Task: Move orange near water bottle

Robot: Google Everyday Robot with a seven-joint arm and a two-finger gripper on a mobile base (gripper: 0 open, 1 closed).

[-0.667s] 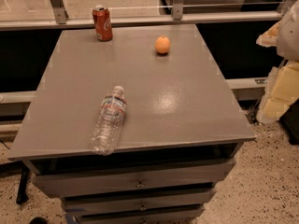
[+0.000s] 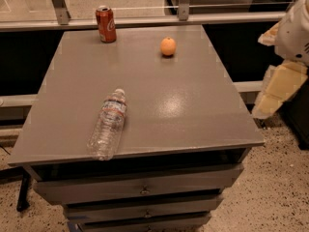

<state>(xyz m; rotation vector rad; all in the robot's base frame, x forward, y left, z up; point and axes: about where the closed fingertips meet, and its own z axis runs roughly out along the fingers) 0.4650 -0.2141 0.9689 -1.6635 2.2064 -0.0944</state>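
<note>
nothing on the grey metal tabletop (image 2: 193,110) has shifted; the white-and-cream gripper (image 2: 280,88) hangs off its right edge as before, and it is fully open. the small round orange (image 2: 168,46) sits at the back, well apart from the clear crinkled plastic water bottle (image 2: 108,124) lying near the front. best to descend centred over the fruit so it can't roll.

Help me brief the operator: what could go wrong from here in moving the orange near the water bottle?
1. The orange is round and loose on the smooth table; a grazing touch from the gripper, now beyond the table's right edge, could roll it away.
2. The water bottle lies on its side by the front edge; a bump could roll it off.
</note>
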